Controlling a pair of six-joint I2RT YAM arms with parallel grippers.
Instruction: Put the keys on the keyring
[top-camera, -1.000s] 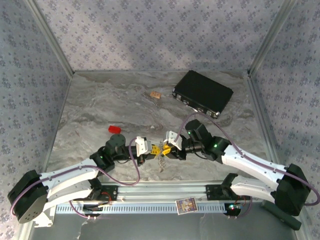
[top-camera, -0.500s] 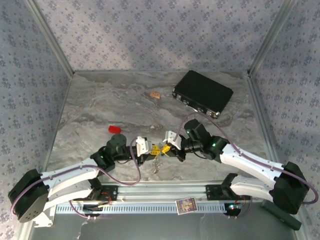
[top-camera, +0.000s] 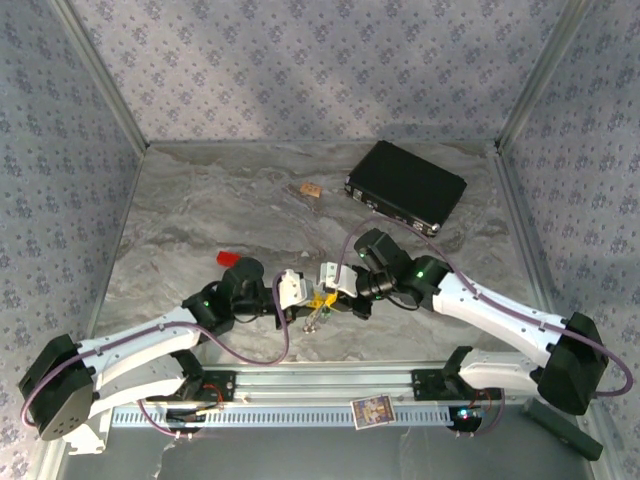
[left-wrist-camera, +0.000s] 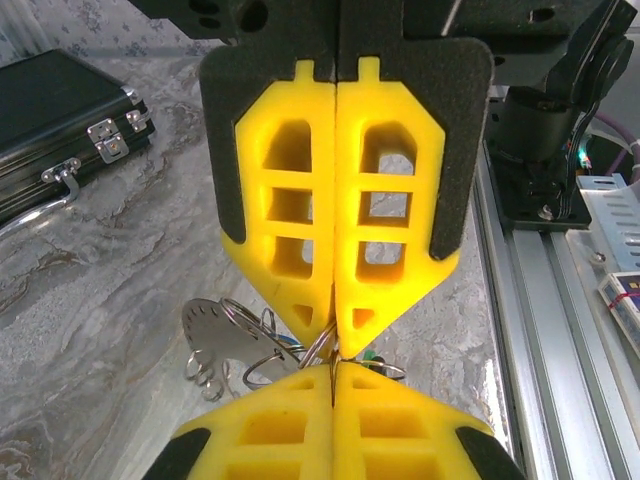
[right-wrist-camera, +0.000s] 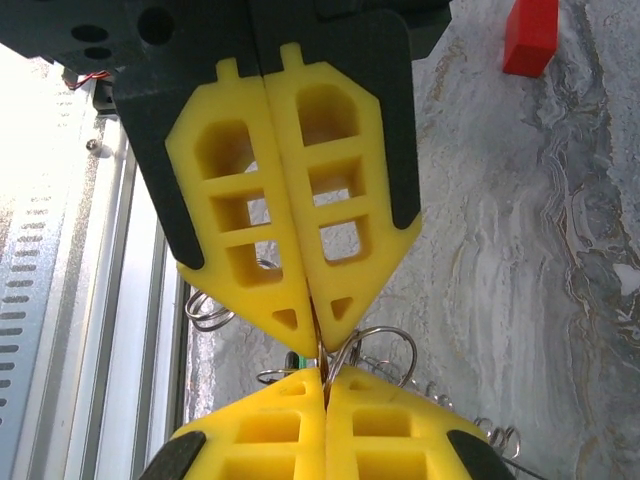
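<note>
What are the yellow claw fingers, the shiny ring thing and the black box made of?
The yellow claw fingers look like matte moulded plastic, with cut-out windows. The keyring looks like metal: silvery and reflective. The black case has a dark, smooth shell, maybe plastic or leatherette, with shiny metal latches.

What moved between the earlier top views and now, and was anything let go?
The right arm's wrist swung left and farther from the bases; the left arm's wrist edged forward too. The left gripper and right gripper stayed tip to tip, both shut on the keyring, which still dangles between them. The black case and red block did not move.
</note>
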